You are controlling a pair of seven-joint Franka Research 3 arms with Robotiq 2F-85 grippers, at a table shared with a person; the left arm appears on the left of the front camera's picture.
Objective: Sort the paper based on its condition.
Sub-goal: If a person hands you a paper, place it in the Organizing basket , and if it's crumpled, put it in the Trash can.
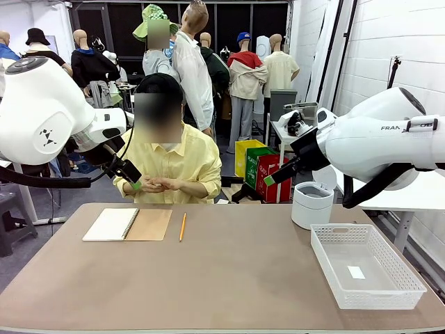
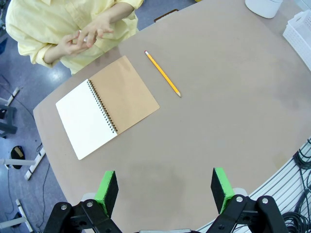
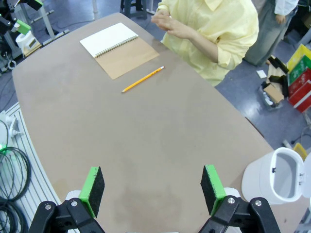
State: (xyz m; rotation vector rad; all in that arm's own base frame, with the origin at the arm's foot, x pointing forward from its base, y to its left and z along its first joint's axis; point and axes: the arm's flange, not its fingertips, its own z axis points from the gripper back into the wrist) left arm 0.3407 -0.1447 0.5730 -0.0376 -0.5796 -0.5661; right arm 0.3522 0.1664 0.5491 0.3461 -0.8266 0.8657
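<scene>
The left pincer (image 2: 165, 187) and right pincer (image 3: 153, 187) hover above the tabletop (image 1: 229, 278), jaws apart and empty. The paper (image 2: 85, 119) in view is the white page of the open notebook (image 2: 124, 94), bound at its coil, near the person's hands (image 2: 82, 39). It is judged thin, light, limp and easily creased: grip a free edge or corner, lightly.
</scene>
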